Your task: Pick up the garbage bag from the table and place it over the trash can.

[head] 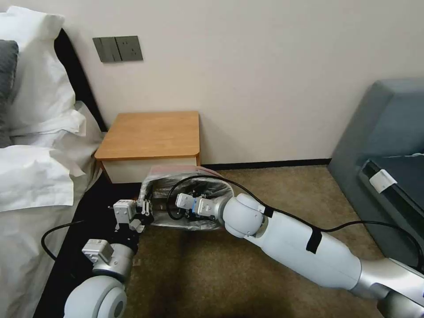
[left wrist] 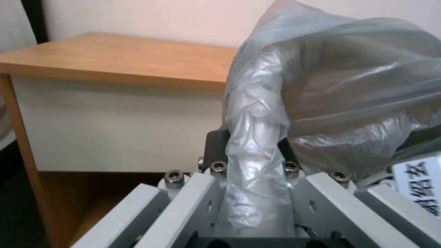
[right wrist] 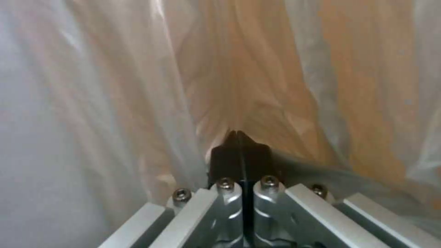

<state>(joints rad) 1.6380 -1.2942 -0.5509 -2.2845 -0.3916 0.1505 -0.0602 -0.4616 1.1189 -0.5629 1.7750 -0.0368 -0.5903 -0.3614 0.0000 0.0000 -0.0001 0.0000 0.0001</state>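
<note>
Presently the garbage bag hangs just in front of the surface, mouth spread sideways between both arms. The left gripper has its jaws clamped on a bunched fold; the right gripper, jaws together, pinches film inside the bag.

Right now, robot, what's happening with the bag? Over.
Left gripper shut on garbage bag. Right gripper shut on it too. Bag held open below table. Nothing in the way.

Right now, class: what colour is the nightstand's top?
Orange-brown wood, seen best in the head view, where the table stands against the wall.
</note>
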